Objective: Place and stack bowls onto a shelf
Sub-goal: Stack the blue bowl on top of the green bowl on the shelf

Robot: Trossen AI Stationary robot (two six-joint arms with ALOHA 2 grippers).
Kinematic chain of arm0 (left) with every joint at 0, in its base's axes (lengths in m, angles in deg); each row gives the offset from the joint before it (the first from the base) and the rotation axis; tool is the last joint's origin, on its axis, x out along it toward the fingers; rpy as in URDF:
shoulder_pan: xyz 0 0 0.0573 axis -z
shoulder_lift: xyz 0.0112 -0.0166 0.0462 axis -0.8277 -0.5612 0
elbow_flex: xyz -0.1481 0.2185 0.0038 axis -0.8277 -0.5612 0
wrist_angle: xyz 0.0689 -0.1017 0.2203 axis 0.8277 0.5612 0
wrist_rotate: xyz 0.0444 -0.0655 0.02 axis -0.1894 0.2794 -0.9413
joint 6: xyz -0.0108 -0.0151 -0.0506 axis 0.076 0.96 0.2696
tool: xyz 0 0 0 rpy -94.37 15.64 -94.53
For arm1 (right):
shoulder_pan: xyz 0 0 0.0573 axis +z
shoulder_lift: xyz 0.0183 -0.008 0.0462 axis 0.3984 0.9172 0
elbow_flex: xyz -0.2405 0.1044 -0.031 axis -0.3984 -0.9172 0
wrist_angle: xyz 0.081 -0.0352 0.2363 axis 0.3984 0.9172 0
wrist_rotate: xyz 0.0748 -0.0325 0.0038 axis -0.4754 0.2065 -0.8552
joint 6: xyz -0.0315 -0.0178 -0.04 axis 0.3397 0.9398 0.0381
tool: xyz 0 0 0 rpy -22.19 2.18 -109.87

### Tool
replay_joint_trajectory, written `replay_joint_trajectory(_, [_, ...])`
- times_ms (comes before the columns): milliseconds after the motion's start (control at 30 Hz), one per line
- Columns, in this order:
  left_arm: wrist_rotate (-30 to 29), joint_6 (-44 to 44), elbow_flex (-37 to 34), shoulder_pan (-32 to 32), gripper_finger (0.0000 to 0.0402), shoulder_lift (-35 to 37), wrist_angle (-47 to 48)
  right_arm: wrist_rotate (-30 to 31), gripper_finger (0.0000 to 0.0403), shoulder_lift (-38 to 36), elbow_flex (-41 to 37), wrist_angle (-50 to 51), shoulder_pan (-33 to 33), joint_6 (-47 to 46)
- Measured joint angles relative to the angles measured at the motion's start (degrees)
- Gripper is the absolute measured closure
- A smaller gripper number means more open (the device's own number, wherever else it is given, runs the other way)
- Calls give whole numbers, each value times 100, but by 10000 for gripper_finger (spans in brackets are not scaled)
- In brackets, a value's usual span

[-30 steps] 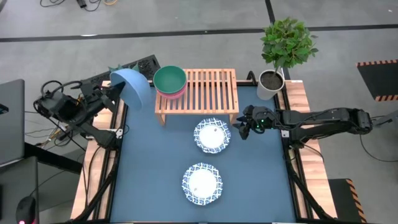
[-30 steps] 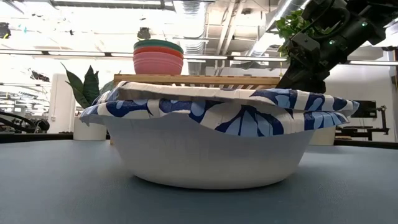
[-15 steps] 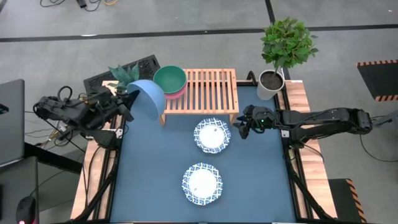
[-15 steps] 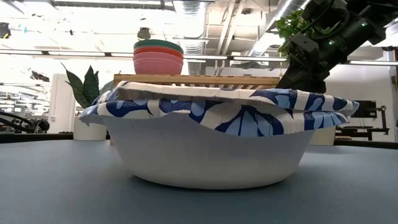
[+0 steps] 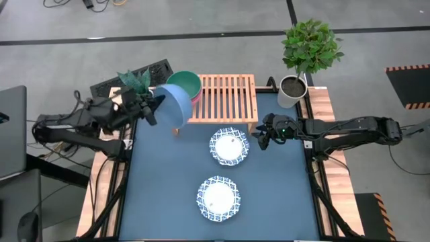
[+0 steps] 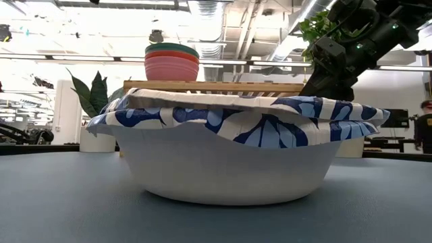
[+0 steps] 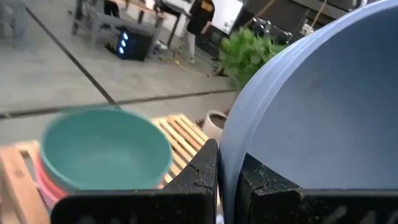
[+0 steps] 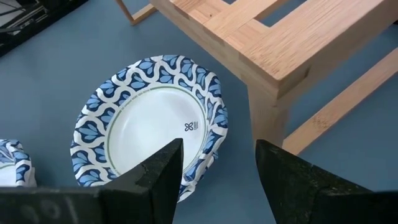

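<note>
Two arms are at work over my blue bench, and I describe them from left to right. At the far left, my left claw is pinched shut on the rim of a pale blue bowl, held tipped on its side in the air, just left of the shelf's left end. In the left wrist view the claw's dark fingers clamp the bowl's edge, one inside and one outside.

Just beyond it, a teal bowl sits nested in a pink bowl on the left end of the shelf, a low slatted rack of light wood. The rest of the slats are bare.

Near the shelf, two white bowls with blue patterned rims rest on the bench: the far patterned bowl just in front of the shelf, the near patterned bowl closer to me.

On the right, my right claw hangs with its jaws partly open and nothing in them, just right of the far patterned bowl and beside the shelf's right leg. A potted plant stands at the far right corner.

As I judge it, the step in hand is stacking the blue bowl on the teal one. To do it well I would level the bowl mouth-up, centre it over the stack, lower it until it seats, and only then let go, keeping the claw clear of the teal rim so the stack is not nudged.
</note>
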Motion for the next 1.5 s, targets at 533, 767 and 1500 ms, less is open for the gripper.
replay_joint_trajectory(533, [1657, -658, 2326, -2568, 402, -1375, 2129, 0, 177, 0, 0, 7, 0, 1])
replay_joint_trajectory(767, [2649, -804, 3153, -3490, 401, -2153, 2923, 0, 177, 0, 0, 9, 4, 0])
replay_joint_trajectory(1500, [4476, -802, 3250, -5224, 402, -3495, 3550, -4, 177, 1, 2, 10, 7, 33])
